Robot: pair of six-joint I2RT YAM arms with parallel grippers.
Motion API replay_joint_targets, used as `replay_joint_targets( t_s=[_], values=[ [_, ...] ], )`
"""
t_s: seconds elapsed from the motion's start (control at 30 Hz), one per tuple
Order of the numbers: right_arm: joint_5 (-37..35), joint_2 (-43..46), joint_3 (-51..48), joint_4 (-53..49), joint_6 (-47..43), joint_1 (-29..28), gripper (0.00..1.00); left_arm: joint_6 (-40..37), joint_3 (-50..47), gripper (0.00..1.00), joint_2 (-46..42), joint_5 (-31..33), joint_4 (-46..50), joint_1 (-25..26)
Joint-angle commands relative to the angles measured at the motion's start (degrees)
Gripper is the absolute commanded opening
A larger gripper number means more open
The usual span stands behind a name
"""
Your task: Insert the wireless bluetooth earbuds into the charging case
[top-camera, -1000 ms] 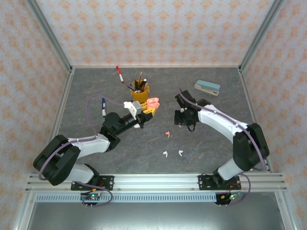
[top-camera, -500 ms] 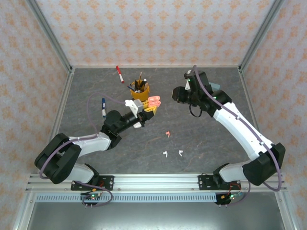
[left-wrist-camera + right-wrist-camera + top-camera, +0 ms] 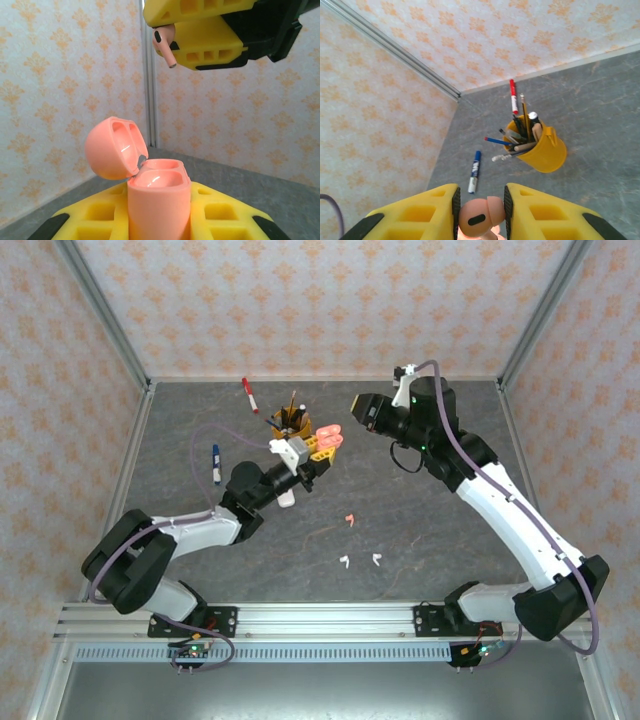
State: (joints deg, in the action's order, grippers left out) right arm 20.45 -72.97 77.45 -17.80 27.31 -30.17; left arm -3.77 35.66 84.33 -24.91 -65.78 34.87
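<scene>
Our left claw (image 3: 159, 222) is pinched narrow around the base of the salmon-pink pebble-shaped plastic charging case (image 3: 158, 192). The case stands upright at lower centre of the left wrist view, its lid hinged open to the left. Our right claw (image 3: 480, 204) is closed on a salmon-pink stemmed plastic earbud (image 3: 479, 219), which hangs at the top of that same view, above the case and apart from it. From overhead we see another pink earbud (image 3: 349, 520), a white plastic earbud (image 3: 343, 561) and a second white earbud (image 3: 377, 559) lying at lower centre on the grey table (image 3: 440, 530). A yellow pen cup (image 3: 292, 426) stands just left of the case.
</scene>
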Motion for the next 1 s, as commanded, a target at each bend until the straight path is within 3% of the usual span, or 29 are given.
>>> replay_joint_targets(
  t_s=[0.0, 0.4, 0.97],
  values=[
    [2.04, -0.06, -1.08, 7.34, 3.13, 0.2, 0.3, -4.06, 3.19, 0.0, 1.61, 4.99, -3.16, 1.23],
    [3.98, -0.86, -4.62, 16.56, 7.13, -0.4, 0.3, -5.73, 7.49, 0.0, 6.24, 14.14, -7.79, 2.69],
    [3.8, -3.54, -6.89, 22.18, 8.55, -4.09, 0.3, -5.72, 9.42, 0.0, 7.07, 14.14, -7.88, 3.01]
  ],
)
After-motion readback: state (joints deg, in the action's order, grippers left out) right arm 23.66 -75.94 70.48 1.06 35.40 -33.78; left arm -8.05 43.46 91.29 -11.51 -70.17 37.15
